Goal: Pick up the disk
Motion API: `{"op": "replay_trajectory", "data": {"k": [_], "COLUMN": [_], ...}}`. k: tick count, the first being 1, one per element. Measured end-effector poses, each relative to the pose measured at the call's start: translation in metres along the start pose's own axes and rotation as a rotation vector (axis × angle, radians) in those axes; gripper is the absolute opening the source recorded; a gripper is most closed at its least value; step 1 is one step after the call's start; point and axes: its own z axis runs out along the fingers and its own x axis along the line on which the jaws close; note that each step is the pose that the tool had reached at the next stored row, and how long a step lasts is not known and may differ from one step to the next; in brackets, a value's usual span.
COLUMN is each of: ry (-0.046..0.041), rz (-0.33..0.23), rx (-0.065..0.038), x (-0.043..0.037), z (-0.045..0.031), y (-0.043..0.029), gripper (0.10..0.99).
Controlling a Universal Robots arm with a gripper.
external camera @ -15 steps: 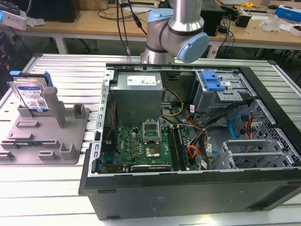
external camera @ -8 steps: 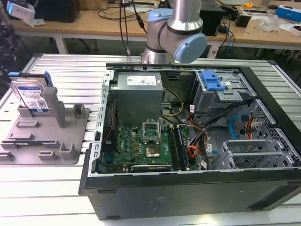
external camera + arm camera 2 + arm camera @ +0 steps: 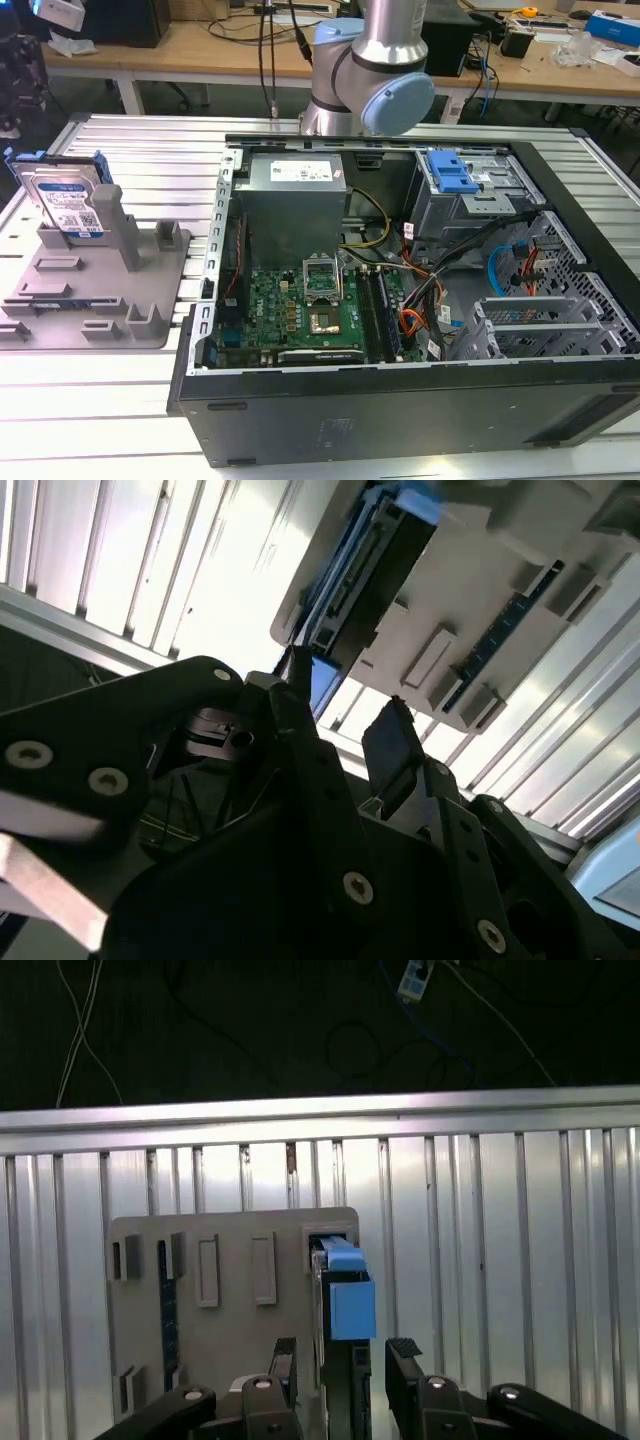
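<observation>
The disk (image 3: 70,205) is a silver drive with a white-and-blue label and blue side rails. It stands on edge in the grey holder (image 3: 100,290) at the exterior view's left. In both wrist views I look along my gripper at its thin edge. In the first wrist view my gripper (image 3: 345,1365) is open, its dark fingertips (image 3: 403,1352) on either side of the line of the disk (image 3: 345,1295) in the holder (image 3: 230,1330). The second wrist view shows the gripper (image 3: 340,720) open short of the disk (image 3: 365,570). Nothing is held.
An open computer case (image 3: 400,300) fills the middle and the exterior view's right, with a blue latch (image 3: 452,172) at its drive bay. The arm's joints (image 3: 370,80) rise behind the case. The slatted metal table (image 3: 100,400) ends just beyond the holder.
</observation>
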Motion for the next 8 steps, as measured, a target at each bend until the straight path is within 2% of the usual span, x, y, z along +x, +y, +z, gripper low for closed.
{"op": "replay_trajectory", "data": {"k": [1,2,8], "ry": [0.0,-0.0001,0.0002], "rz": [0.0,0.0,0.0], "rx": [0.0,0.0,0.0], "x": [0.0003,0.0002,0.0002], "z": [0.0007,0.0008,0.0008], "y": [0.0073,0.0085,0.0087], "gripper": [0.482,0.482,0.482]}}
